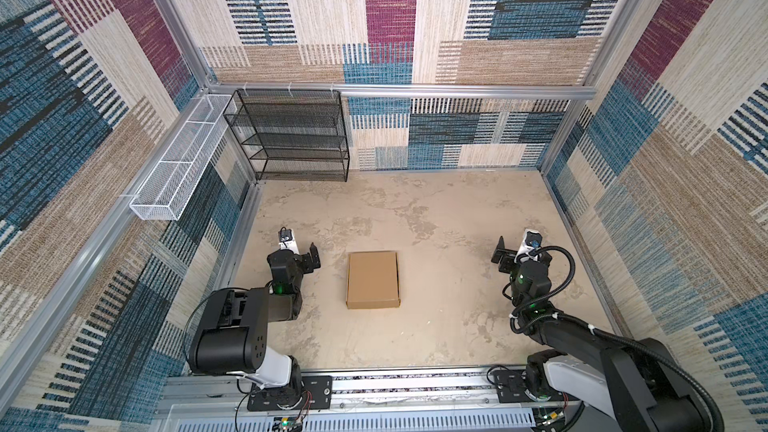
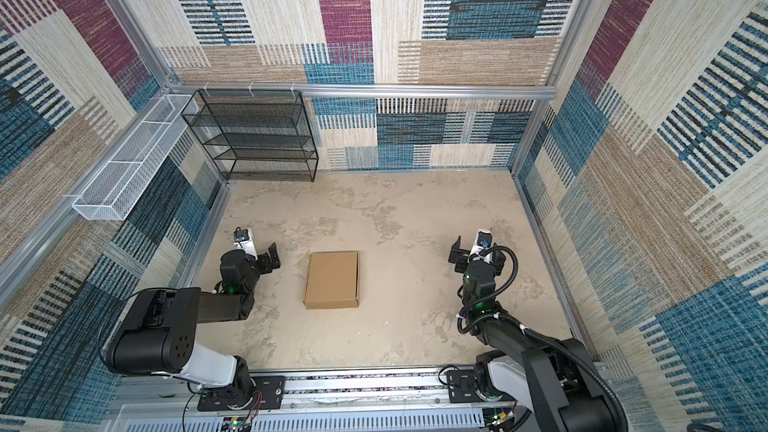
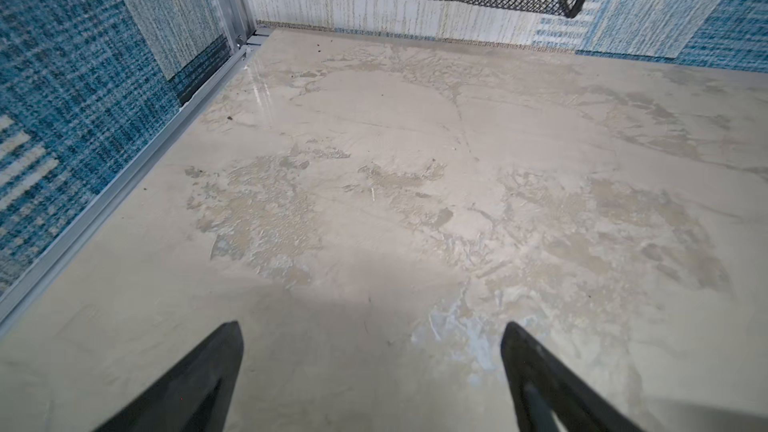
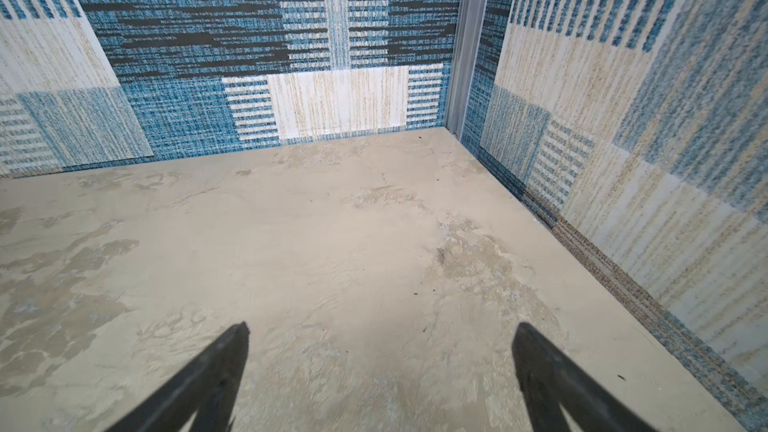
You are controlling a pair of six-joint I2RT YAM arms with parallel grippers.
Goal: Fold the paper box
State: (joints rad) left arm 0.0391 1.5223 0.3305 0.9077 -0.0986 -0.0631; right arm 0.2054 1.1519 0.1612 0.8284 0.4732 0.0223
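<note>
On table (image 1: pixel 440 209), at its middle: box (image 1: pixel 372 280) (image 2: pixel 331 280), brown cardboard, shallow, lid down, lying flat. Well apart to its left: left gripper (image 1: pixel 302 254) (image 3: pixel 372 328), jaws spread wide, nothing between them, above bare top. Farther off to its right: right gripper (image 1: pixel 517 253) (image 4: pixel 380 328), jaws likewise wide and empty. Against far wall, left end: black rack (image 1: pixel 291 135); along left wall, white basket (image 1: pixel 178 168).
</note>
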